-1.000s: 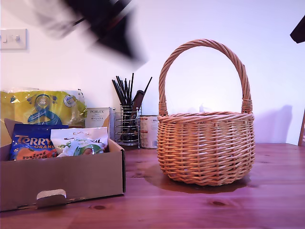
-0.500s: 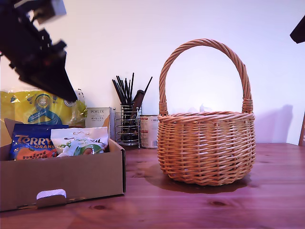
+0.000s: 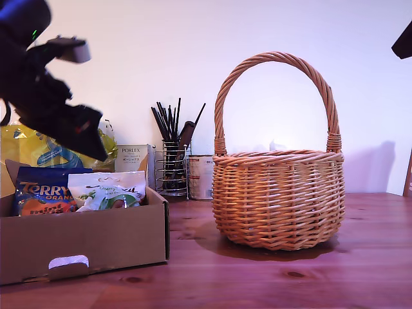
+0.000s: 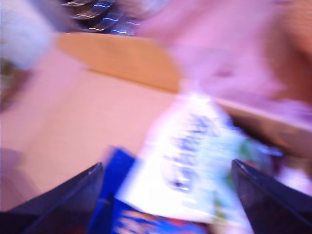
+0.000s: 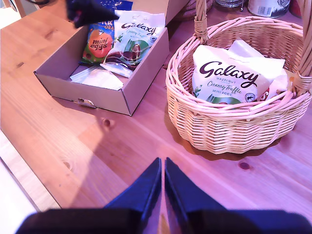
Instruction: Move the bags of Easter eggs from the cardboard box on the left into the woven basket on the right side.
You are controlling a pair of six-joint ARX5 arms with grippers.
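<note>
The woven basket [image 3: 278, 199] stands on the wooden table [image 3: 270, 277], and only the second wrist view looks down into it: a white Galaxy Creamy Truffle bag [image 5: 228, 78] lies inside, with another pale pouch tucked behind it. From the exterior view the basket's wall hides all of this.

The cardboard box [image 3: 84, 241] sits well apart from the basket, at the exterior view's left. The second wrist view shows its floor, with a flat pale packet [image 5: 97, 78] lying below the two upright bags; the exterior view shows only their tops.

My first gripper [image 3: 77, 129] hangs directly above the box, its dark fingers spread wide with nothing between them. Its own view is badly blurred, yet the white-and-green Galaxy bag [image 4: 195, 156] lies just ahead between the fingers, and the blue Terry's bag [image 4: 122, 204] lies beside it, nearer one finger.

My second gripper [image 5: 162, 168] hovers high over bare table, its fingers pressed together and empty; the basket lies ahead of it to one side, the box ahead to the other.
</note>
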